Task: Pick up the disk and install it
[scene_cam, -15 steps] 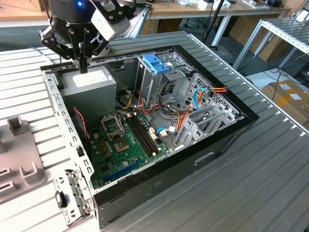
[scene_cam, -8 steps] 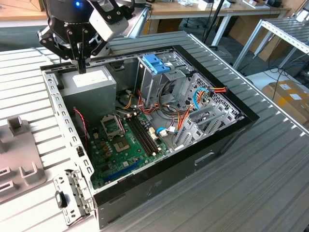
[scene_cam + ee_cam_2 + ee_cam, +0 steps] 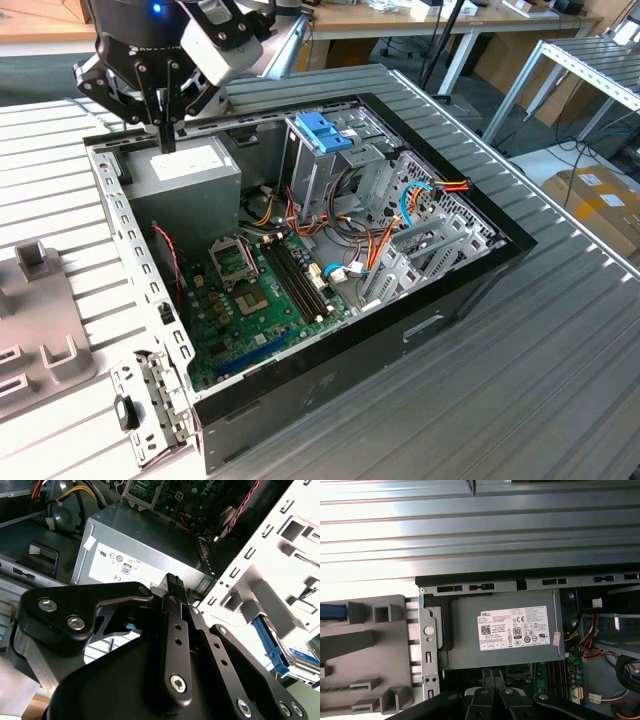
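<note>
My gripper hangs shut, with nothing between its fingers, just above the grey power supply in the back corner of the open computer case. In both wrist views the closed fingertips point at the power supply's labelled face. A blue rail of the disk shows in the grey holding fixture beside the case; its blue edge lies in a fixture slot. The tall metal drive cage with a blue handle stands inside the case.
The green motherboard and bundles of coloured cables fill the case floor. The case sits on a ribbed metal table. The grey fixture lies at the exterior view's left. Workbenches and a cardboard box stand beyond.
</note>
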### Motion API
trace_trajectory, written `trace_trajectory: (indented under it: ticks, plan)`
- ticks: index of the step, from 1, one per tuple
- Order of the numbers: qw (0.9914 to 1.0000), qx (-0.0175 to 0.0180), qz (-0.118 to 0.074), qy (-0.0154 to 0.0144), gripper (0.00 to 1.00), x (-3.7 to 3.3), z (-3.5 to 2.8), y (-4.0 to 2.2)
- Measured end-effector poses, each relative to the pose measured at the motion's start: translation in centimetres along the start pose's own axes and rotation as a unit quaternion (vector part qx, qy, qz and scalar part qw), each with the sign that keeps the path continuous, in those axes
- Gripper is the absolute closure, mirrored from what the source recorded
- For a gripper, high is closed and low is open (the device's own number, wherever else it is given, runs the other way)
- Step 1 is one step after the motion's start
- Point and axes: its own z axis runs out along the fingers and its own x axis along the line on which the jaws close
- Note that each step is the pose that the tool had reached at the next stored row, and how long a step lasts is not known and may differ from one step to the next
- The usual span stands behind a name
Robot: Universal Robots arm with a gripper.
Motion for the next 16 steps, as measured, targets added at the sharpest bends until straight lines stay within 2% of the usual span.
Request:
trace_trajectory:
  ticks: [16]
  plan:
    - [1.00000,0.0000,0.000,0.0000,0.89,0.61,-0.02,-0.04]
